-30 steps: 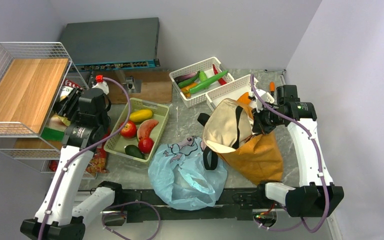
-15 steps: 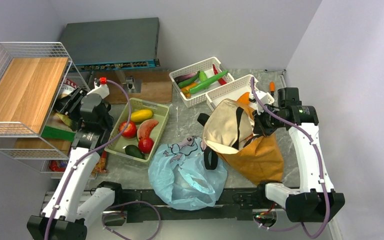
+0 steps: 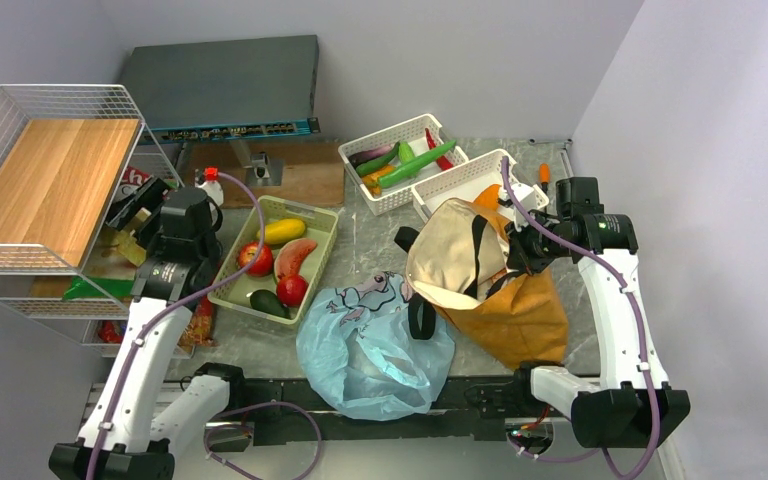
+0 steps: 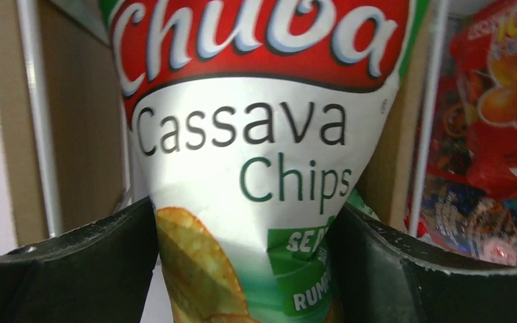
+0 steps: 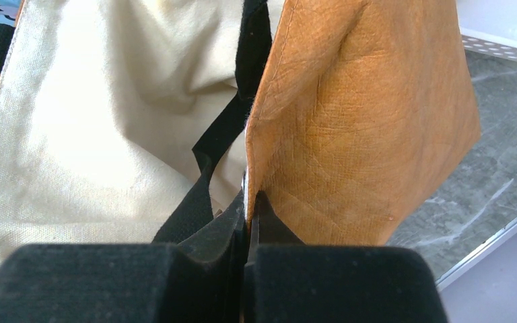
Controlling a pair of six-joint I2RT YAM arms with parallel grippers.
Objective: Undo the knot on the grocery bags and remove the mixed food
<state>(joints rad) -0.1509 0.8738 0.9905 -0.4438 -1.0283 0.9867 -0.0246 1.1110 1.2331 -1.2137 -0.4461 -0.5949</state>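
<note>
1. The canvas tote (image 3: 505,300) stands on the right half of the table (image 3: 360,248). Its mouth gapes toward the left, showing the cream lining, and a black strap (image 3: 475,250) hangs across the opening.
2. The right gripper (image 5: 246,225) is clenched on the tote's rim. The wrist view shows the brown outer cloth and the lining pinched between its closed fingers.
3. The blue plastic bag (image 3: 360,360) lies crumpled at the near edge, touching the tote's lower left side.
4. The green tray (image 3: 322,232), left of the bags, holds a yellow mango (image 3: 282,231), two red apples (image 3: 256,259), a sweet potato (image 3: 296,256) and an avocado (image 3: 268,303).
5. A cucumber (image 3: 418,163) lies in the white basket (image 3: 410,193) behind the tote. An orange-handled tool lies at the far right, near the wall.
6. The snack pack (image 4: 242,168), printed "Cassava Chips", is inside the wire shelf (image 3: 50,180) at the far left.
7. The left gripper (image 4: 242,215) reaches into that shelf with its jaws spread wide. The pack sits between them and its edges meet both fingers. I cannot tell whether they press on it.
</note>
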